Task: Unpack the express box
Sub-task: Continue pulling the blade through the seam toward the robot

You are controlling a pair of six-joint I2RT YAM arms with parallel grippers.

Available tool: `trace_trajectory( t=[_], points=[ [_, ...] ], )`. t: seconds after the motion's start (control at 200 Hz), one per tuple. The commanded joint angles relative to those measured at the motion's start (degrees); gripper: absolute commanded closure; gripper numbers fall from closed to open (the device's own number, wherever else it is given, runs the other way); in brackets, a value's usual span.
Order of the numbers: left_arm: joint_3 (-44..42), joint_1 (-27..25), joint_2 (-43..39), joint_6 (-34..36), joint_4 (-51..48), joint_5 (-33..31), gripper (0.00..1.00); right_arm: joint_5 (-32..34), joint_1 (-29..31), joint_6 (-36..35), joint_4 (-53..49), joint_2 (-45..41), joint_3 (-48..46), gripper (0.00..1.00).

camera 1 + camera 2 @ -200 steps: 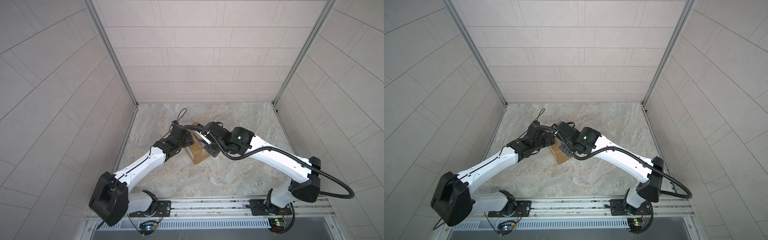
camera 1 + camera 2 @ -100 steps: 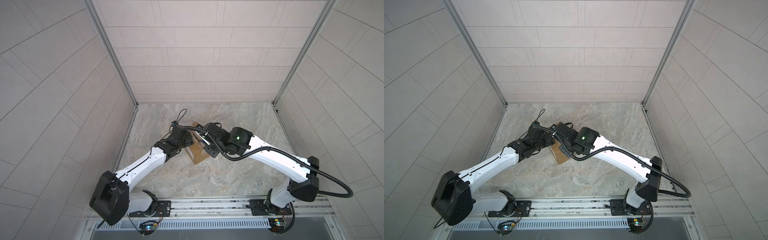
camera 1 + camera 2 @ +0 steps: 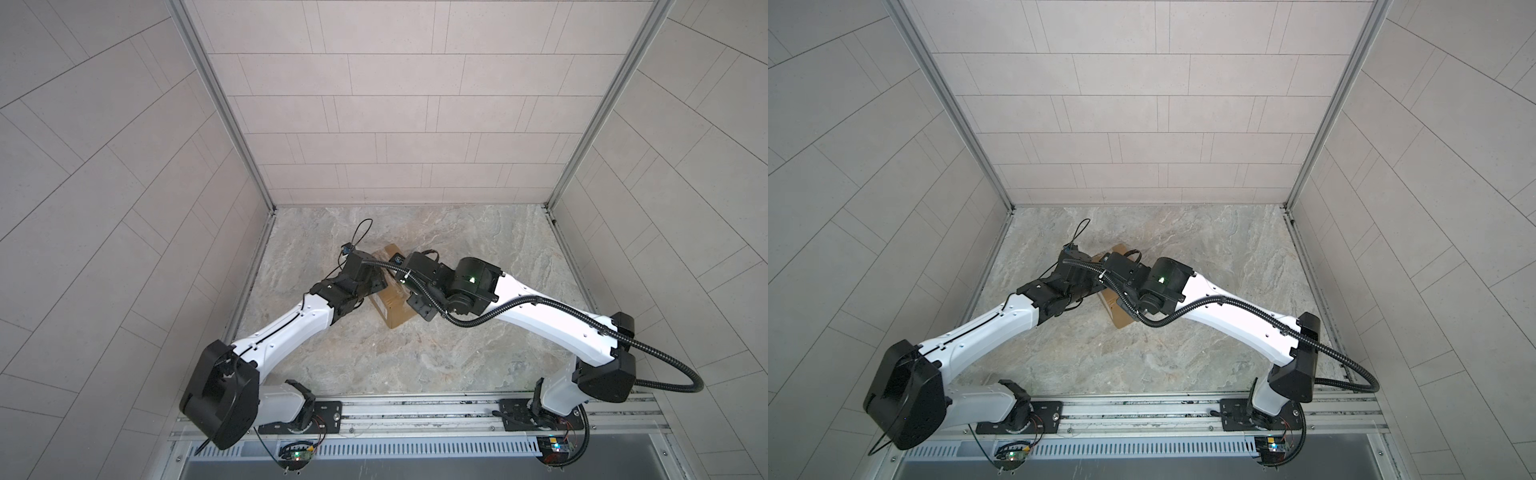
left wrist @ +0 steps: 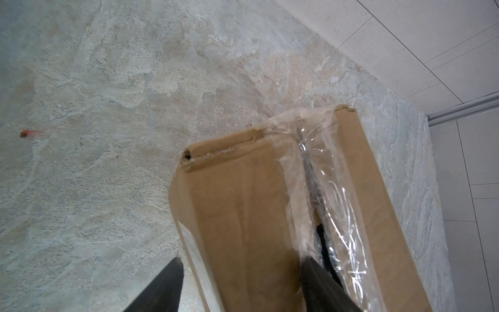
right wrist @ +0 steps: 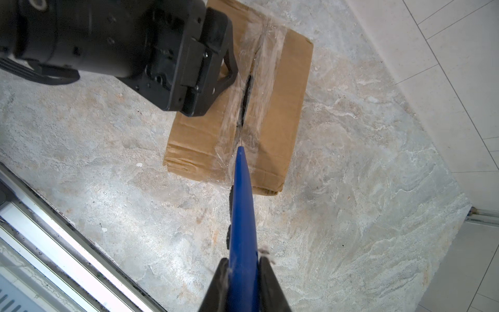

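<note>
Now: right end effector clamps blue tool, tip on taped seam of express box, apparently slitting; left end effector spread astride flap, likely bracing.

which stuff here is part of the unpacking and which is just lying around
In the job: express box, clear tape on its seam, blue blade in the right tool, left tool at the seam.
Lying about: orange speck, white crumb on the table.
</note>
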Motion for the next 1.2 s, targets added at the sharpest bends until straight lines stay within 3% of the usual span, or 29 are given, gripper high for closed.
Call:
trace_trajectory(
  t=[0.0,0.37,0.961,1.191],
  points=[
    [-2.3,0.7,2.8,0.1,-7.9,-4.6,0.29,0.4,0.6,1.5,-7.0,-1.9,0.7,1.0],
    [-2.8,0.8,0.9,0.0,-6.7,-2.9,0.28,-0.6,0.6,1.0,1.7,2.9,0.5,1.0],
    [-4.2,0.8,0.3,-1.1,-6.8,-4.6,0.29,-2.2,0.7,1.5,-10.9,-1.9,3.3,1.0],
    [-3.9,0.7,0.6,-1.1,-6.7,-4.5,0.29,-3.8,0.7,1.9,-8.7,-2.0,1.9,1.0]
  ],
)
